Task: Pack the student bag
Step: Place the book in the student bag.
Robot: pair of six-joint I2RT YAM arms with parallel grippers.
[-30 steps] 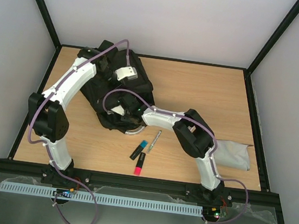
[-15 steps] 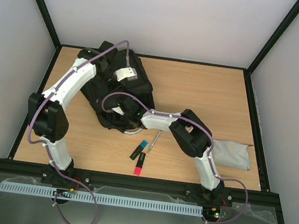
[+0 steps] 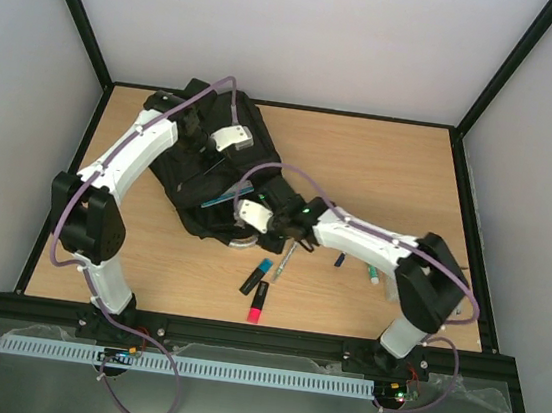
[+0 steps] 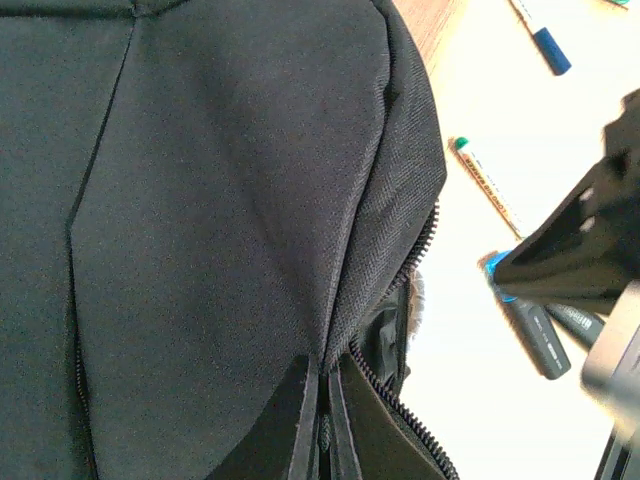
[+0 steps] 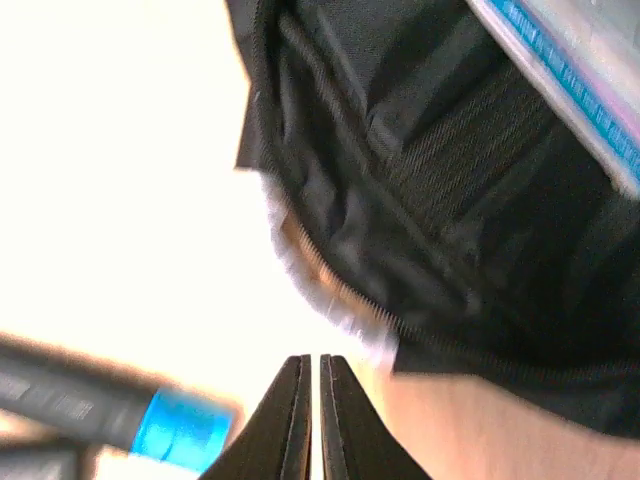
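Black student bag (image 3: 189,196) lies beside loose pens (image 3: 255,280), perhaps under right arm (image 3: 362,242).

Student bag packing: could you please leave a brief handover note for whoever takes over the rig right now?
Left gripper: shut, pinching the student bag at its edge by the zip.
Right gripper: shut, empty, at the bag's open mouth.
Done: a blue-edged book sits inside the bag.
Left to pack: blue-capped highlighter, pink highlighter, silver pen, blue-capped marker and green-capped marker, all loose on the table.
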